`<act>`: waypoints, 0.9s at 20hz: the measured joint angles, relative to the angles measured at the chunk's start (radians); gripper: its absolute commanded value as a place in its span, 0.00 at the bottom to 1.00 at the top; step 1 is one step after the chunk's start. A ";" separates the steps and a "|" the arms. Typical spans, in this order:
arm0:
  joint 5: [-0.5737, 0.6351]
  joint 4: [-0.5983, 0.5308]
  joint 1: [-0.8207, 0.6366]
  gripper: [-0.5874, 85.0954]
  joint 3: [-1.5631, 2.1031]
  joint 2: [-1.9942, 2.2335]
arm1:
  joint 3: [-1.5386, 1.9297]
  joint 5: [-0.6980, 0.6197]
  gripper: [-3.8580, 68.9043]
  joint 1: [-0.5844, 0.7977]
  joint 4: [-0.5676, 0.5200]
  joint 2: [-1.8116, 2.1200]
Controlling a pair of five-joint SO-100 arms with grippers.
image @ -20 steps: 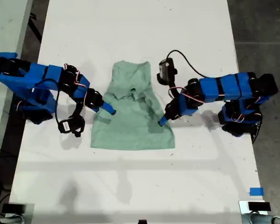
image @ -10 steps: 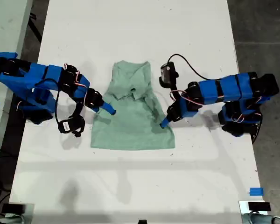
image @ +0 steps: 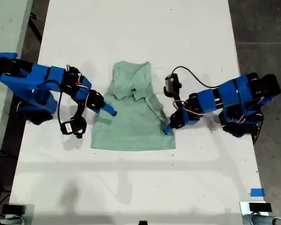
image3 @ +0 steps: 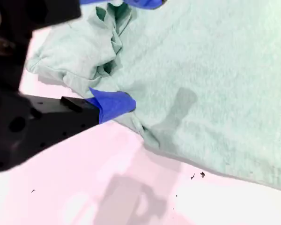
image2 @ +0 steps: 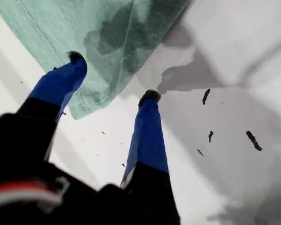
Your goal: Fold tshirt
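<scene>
Pale mint-green cloth tshirt (image: pixel 132 112) flat on white bench (image: pixel 131 28) | our first pincer (image2: pixel 112 77) spread, straddling its corner hem | our second pincer (image3: pixel 126 51) clenched on bunched tshirt edge, visible only in its wrist view

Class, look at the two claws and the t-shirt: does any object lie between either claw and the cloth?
Nothing visible does. My first claw is open at the tshirt's corner, my second claw already at its bunched edge on the white table.
</scene>
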 measured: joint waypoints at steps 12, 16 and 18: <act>0.000 -0.005 0.000 0.36 0.000 -0.011 | 0.048 0.012 0.04 -0.005 -0.112 0.000; 0.000 -0.005 0.000 0.36 0.000 -0.015 | 0.044 0.012 0.04 -0.006 -0.052 0.041; 0.000 -0.005 0.000 0.36 0.000 -0.015 | -0.023 0.006 0.04 -0.006 0.025 0.051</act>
